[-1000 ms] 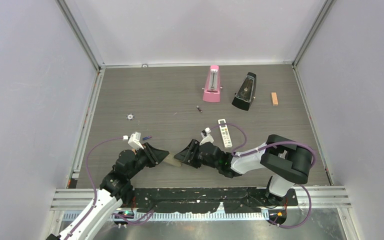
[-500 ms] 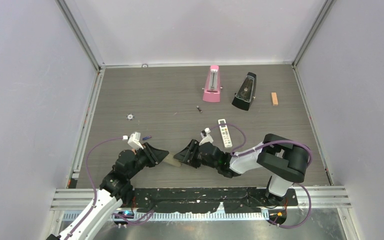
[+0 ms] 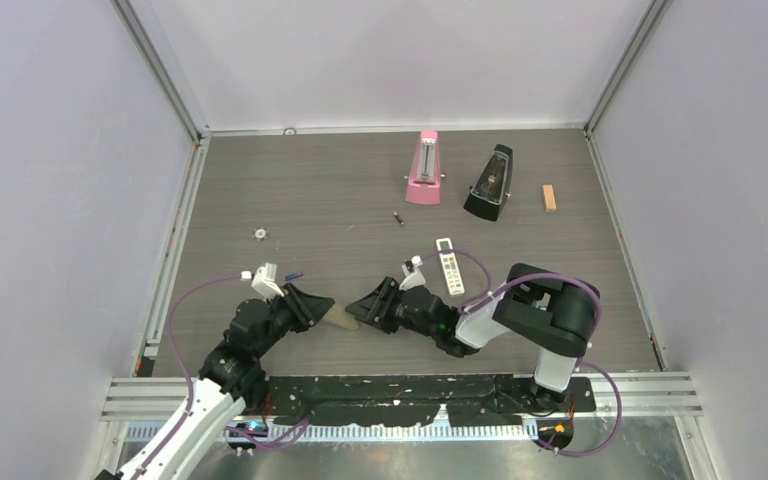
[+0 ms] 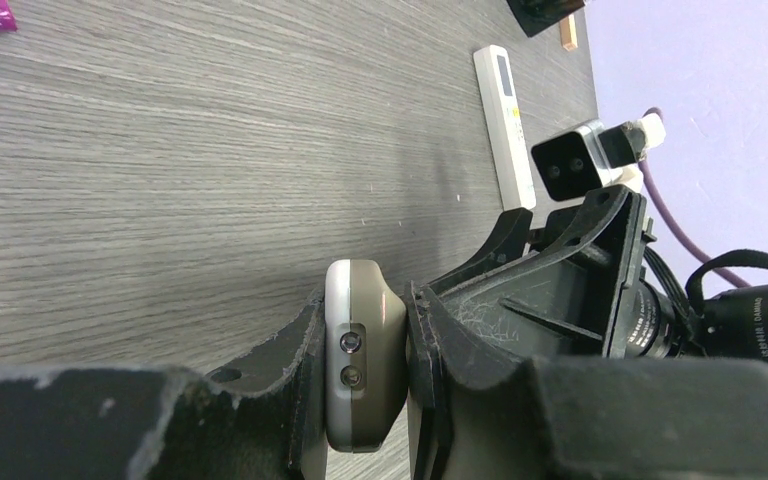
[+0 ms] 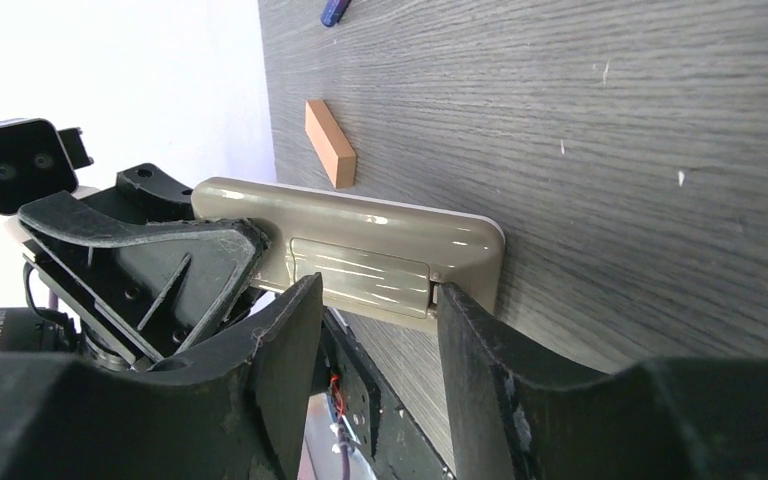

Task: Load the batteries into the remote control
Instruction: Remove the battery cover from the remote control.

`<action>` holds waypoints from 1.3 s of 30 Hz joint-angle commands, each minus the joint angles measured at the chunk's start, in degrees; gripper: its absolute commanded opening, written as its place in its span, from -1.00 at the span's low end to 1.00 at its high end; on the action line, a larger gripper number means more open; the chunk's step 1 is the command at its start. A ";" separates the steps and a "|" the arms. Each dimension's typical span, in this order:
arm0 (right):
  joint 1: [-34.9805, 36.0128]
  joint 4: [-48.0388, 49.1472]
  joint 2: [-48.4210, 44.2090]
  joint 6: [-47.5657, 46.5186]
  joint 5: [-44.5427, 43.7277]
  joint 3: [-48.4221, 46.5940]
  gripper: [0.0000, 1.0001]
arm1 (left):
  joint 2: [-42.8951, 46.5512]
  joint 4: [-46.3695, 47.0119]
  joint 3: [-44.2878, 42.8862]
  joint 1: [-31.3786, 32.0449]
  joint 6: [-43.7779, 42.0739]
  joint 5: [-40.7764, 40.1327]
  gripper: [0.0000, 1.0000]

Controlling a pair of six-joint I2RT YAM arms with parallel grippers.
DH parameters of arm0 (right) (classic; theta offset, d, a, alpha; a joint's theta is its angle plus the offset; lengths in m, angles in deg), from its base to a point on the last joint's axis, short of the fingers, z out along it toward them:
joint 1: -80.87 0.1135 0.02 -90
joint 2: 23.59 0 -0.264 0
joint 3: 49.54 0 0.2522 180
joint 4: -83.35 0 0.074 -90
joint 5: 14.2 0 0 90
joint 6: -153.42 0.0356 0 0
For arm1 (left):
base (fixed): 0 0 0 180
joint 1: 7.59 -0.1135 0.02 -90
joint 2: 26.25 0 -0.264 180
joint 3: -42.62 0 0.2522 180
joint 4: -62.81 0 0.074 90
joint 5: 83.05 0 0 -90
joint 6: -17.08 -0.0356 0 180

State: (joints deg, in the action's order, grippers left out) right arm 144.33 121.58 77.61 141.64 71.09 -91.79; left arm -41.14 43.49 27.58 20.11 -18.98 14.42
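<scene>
At the near edge of the table (image 3: 310,190), the left gripper (image 4: 365,340) is clamping one end of the remote (image 5: 360,250). The remote's long axis is running left to right between the two arms, with its beige back facing the right gripper (image 5: 373,305). That gripper's jaws are standing half-spread and holding nothing, the fingertips straddling the battery cover (image 5: 360,275), which is sitting shut. I am judging the right arm the one placed to slide it off. A blue battery (image 3: 293,275) is lying just beyond the left gripper, and a dark battery (image 3: 398,218) is lying farther back at mid-table. An orange block (image 5: 330,143) is sitting on the flat woodgrain top just behind the remote.
</scene>
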 commanded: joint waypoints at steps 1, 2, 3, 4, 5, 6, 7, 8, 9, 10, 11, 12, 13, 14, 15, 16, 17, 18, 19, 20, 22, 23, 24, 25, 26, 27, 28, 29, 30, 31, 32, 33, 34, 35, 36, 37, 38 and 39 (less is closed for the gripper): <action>0.34 12.09 3.98 2.40 2.73 0.01 0.01 | -1.77 -6.74 4.94 0.86 -0.83 4.47 -1.00; 0.30 12.70 4.32 2.82 3.01 -0.07 0.00 | -1.56 -6.74 5.12 0.86 -0.62 4.49 -1.00; 0.33 13.51 4.38 2.95 3.45 -0.29 0.00 | -1.28 -6.73 5.45 0.86 -0.40 4.55 -1.00; 0.34 13.94 4.31 3.14 3.64 -0.40 -0.01 | -0.85 -6.70 5.68 0.86 -0.26 4.42 -1.00; 0.41 14.73 4.29 3.29 3.78 -0.73 -0.01 | -0.56 -6.74 5.89 0.86 -0.09 4.26 -1.00; 0.42 15.12 4.18 3.71 4.82 -0.88 -0.01 | -0.33 -6.74 5.95 0.86 0.06 4.17 -1.00; 0.43 16.16 4.04 3.92 5.90 -1.22 -0.01 | -0.17 -6.69 6.08 0.86 0.18 4.02 -1.00; 0.43 16.63 4.02 4.37 6.23 -1.44 -0.01 | -0.08 -6.79 6.06 0.86 0.19 3.90 -1.00; 0.43 17.46 4.05 4.75 6.69 -1.76 -0.01 | -0.20 -6.78 6.10 0.86 0.21 3.77 -1.00; 0.37 18.31 4.11 4.97 7.07 -1.93 -0.01 | -0.33 -6.83 6.07 0.86 0.21 3.67 -1.00; 0.40 18.84 4.24 5.49 7.25 -2.10 -0.01 | -0.61 -6.75 6.03 0.86 0.21 3.50 -1.00; 0.43 20.17 4.34 5.82 7.57 -2.18 -0.02 | -0.92 -6.74 5.90 0.86 0.13 3.40 -1.00; 0.43 21.14 4.68 6.71 7.68 -2.14 -0.02 | -1.18 -6.75 5.92 0.82 0.03 3.34 -1.00; 0.48 23.34 4.91 7.32 7.85 -2.06 -0.02 | -1.38 -6.67 5.85 0.86 -0.04 3.19 -1.00; 0.50 24.30 5.37 8.45 7.96 -2.04 -0.03 | -1.59 -6.73 5.74 0.86 -0.13 3.10 -1.00; 0.56 25.73 5.61 9.06 8.09 -1.97 -0.03 | -1.73 -6.70 5.68 0.82 -0.22 3.01 -1.00; 0.63 26.33 5.64 10.07 8.21 -1.99 -0.03 | -1.84 -6.46 5.61 0.86 -0.44 3.12 -1.00; 0.75 27.25 5.44 10.44 8.26 -2.09 -0.04 | -1.88 -6.45 5.38 0.86 -0.63 3.16 -1.00; 0.85 27.36 5.25 11.05 8.37 -2.27 -0.04 | -1.97 -6.48 5.30 0.82 -0.74 3.21 -1.00; 1.05 27.29 4.70 11.20 8.38 -2.56 -0.04 | -2.00 -6.46 5.20 0.86 -0.83 3.25 -1.00; 1.27 26.82 3.46 11.39 8.28 -2.88 -0.05 | -2.08 -6.55 5.05 0.86 -0.98 3.20 -1.00; 1.30 26.57 3.07 11.38 8.13 -2.93 -0.05 | -2.07 -6.52 5.01 0.86 -0.96 3.05 -1.00; 1.31 26.01 2.07 11.36 8.00 -2.85 -0.05 | -2.07 -6.56 5.02 0.86 -0.94 2.86 -1.00; 1.31 25.82 1.54 11.31 7.66 -2.74 -0.05 | -2.07 -6.68 5.05 0.86 -1.00 2.54 -1.00; 1.31 25.41 0.55 11.23 7.49 -2.50 -0.06 | -2.07 -6.68 4.98 0.90 -1.09 2.37 -1.00; 1.29 24.80 0.03 11.11 7.21 -2.34 -0.06 | -2.05 -6.80 4.93 0.80 -1.18 2.13 -1.00; 1.30 24.29 -1.19 10.61 6.97 -2.00 -0.06 | -1.99 -6.82 4.84 0.85 -1.24 1.95 -1.00; 1.29 22.65 -1.85 10.23 6.64 -1.83 -0.06 | -2.06 -7.02 4.59 0.86 -1.32 1.66 -1.00; 1.30 21.59 -3.33 9.48 6.42 -1.52 -0.06 | -2.02 -7.47 4.23 0.82 -1.48 1.27 -1.00; 1.31 19.73 -4.63 9.05 6.02 -1.25 -0.06 | -2.06 -8.22 3.77 0.86 -1.87 0.96 -1.00; 1.31 18.99 -5.15 8.33 5.85 -1.15 -0.06 | -1.98 -8.90 3.26 0.86 -2.24 0.50 -1.00; 1.31 17.99 -6.02 8.13 5.57 -0.93 -0.06 | -1.89 -9.41 2.84 0.86 -2.51 0.16 -1.00; 1.31 17.67 -6.33 7.77 5.39 -0.90 -0.06 | -1.81 -9.83 2.43 0.86 -2.90 -0.23 -1.00; 1.31 17.00 -6.94 7.58 5.36 -0.98 -0.06 | -1.79 -10.53 1.97 0.86 -3.36 -0.80 -1.00; 1.25 16.56 -7.18 7.28 5.33 -1.06 -0.06 | -1.82 -11.29 1.55 0.86 -3.97 -1.53 -1.00; 1.24 16.08 -7.48 7.16 5.33 -1.22 -0.06 | -1.81 -11.64 1.47 0.85 -4.23 -1.70 -1.00; 1.25 15.80 -7.63 6.96 5.28 -1.31 -0.06 | -1.86 -11.74 1.47 0.86 -4.34 -1.68 -1.00; 1.28 14.68 -8.05 6.78 5.17 -1.26 -0.05 | -1.96 -11.74 1.46 0.86 -4.48 -1.67 -1.00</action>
State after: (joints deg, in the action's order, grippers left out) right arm 143.61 124.60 74.51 147.28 73.03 -89.54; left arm -41.43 42.83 27.17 19.94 -18.92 10.85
